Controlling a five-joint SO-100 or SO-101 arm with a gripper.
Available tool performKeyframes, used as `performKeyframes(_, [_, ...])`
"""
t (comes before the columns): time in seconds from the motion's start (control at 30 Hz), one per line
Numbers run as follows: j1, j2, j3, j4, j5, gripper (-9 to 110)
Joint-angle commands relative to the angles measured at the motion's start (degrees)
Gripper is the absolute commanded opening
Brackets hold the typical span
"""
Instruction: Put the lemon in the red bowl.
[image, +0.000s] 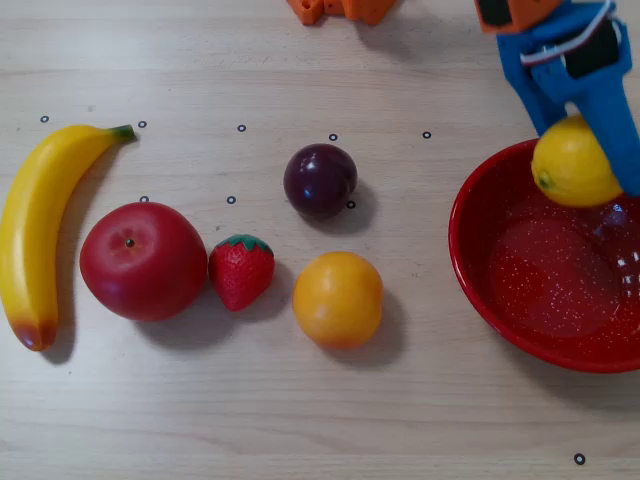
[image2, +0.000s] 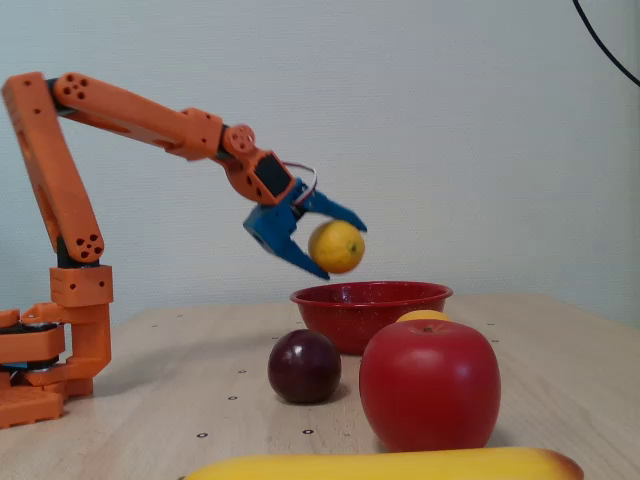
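— Fingers? Closed on what?
— Blue fingers (image2: 338, 250) clamped around the lemon (image2: 336, 246), one on each side.
— Lemon's place?
— Held in the air just above the top rim of the red bowl (image: 480, 290) in the overhead view (image: 573, 162), not touching it.
— Arm's pose?
— Reaching out from the orange base at the left in the fixed view, forearm sloping down toward the bowl (image2: 370, 312), wrist tilted down.
— Nearby?
— Plum (image: 320, 180) and orange (image: 337, 299) resting on the tabletop (image: 300, 420).

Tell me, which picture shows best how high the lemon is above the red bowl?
The fixed view: side-on, the lemon hangs in the pincer just above the red bowl. The overhead view shows the lemon over the bowl's rim, not its height.
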Motion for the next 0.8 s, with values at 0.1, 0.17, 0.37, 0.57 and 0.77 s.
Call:
performKeyframes(0.1, [1.4,-4.6,-7.4,-4.9,-1.2,0])
performKeyframes(0.17, [1.4,-7.1,-9.3,-4.9,-1.7,0])
performKeyframes(0.37, [1.0,-11.7,-12.6,-4.7,-2.0,0])
performKeyframes(0.57, [0.4,-13.8,-16.5,-0.4,-2.2,17])
performKeyframes(0.77, [0.0,-14.9,-23.7,8.3,-4.8,34])
